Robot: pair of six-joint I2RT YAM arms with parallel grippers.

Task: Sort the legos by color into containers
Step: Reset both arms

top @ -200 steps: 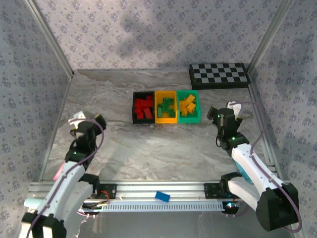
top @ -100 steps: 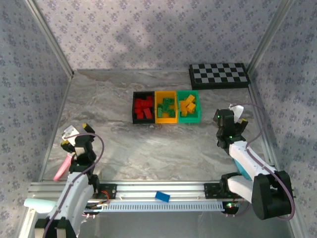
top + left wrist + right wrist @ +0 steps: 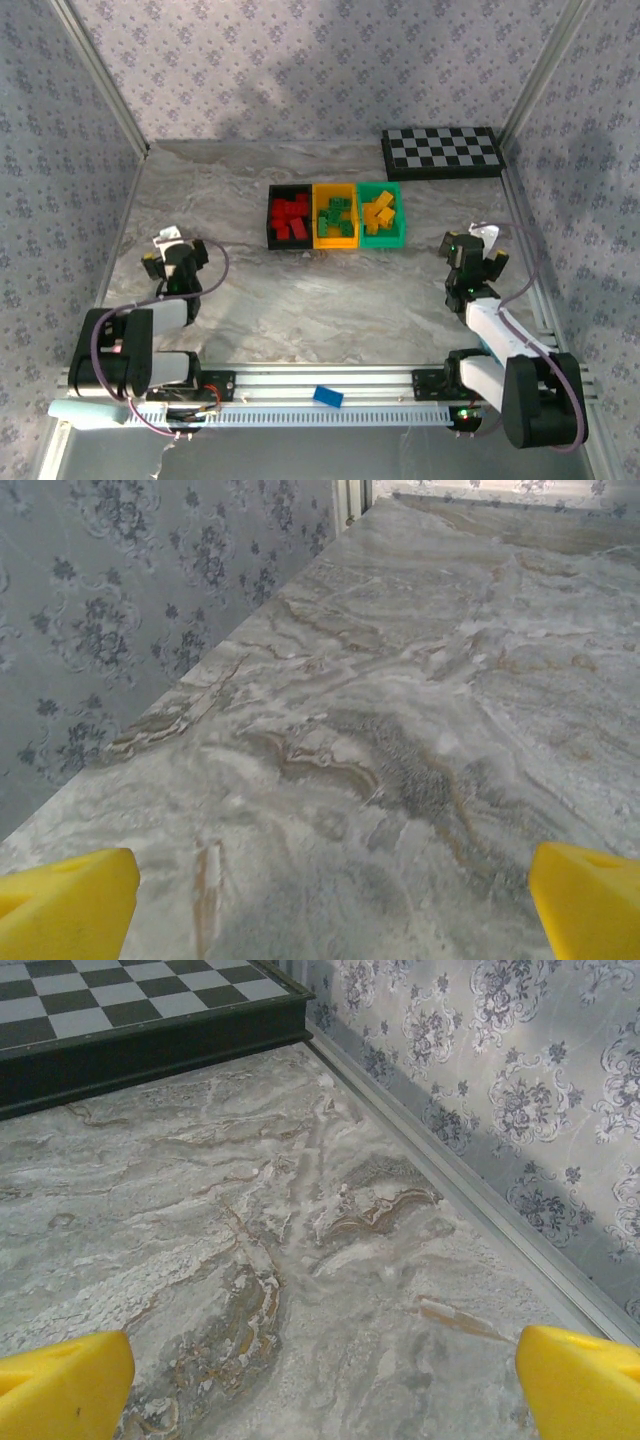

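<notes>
Three joined containers stand in a row at the table's middle. The black bin (image 3: pixel 288 244) holds red legos (image 3: pixel 290 218), the yellow-orange bin (image 3: pixel 336 244) holds green legos (image 3: pixel 337 218), and the green bin (image 3: pixel 384 241) holds yellow legos (image 3: pixel 380 213). My left gripper (image 3: pixel 175 252) moves low over the table at the left, a short way from the bins. It is open, with bare marble between its yellow fingertips (image 3: pixel 65 905). My right gripper (image 3: pixel 476 245) sits at the near right, also open, its fingertips (image 3: pixel 585 1380) wide apart over bare table. Neither holds anything.
A black-and-white checkerboard (image 3: pixel 442 152) lies at the back right, and also shows ahead of the right gripper as the checkerboard (image 3: pixel 130 1010). A lone blue brick (image 3: pixel 327 396) lies on the front rail between the arm bases. Patterned walls close in the left, right and back sides.
Both arms have come down lower over the table. The left gripper stayed over about the same spot, and the right gripper drew right and nearer. Both stayed open.
</notes>
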